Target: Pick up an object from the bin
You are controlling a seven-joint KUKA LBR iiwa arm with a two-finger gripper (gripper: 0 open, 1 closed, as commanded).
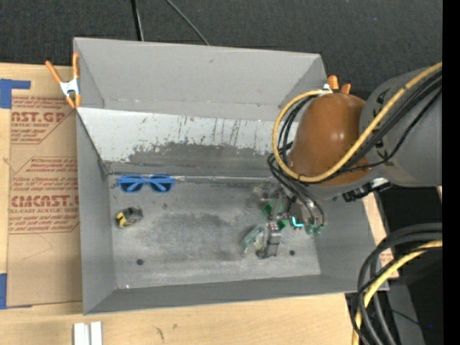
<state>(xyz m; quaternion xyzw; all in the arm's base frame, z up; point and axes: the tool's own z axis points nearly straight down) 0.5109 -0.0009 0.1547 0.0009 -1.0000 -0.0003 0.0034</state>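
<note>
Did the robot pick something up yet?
Not that I can see. The gripper is down near the bin floor's right side, nothing visibly held. The blue sunglasses and a small yellow-and-black thing lie far left, untouched. Grabbing and lifting remain.

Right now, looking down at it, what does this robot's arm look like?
The arm is a thick, rounded grey tube. Its wrist wears a smooth orange-brown dome cover, looped by black and yellow cables. At its end is the small metal gripper, with green parts and thin wires.
</note>
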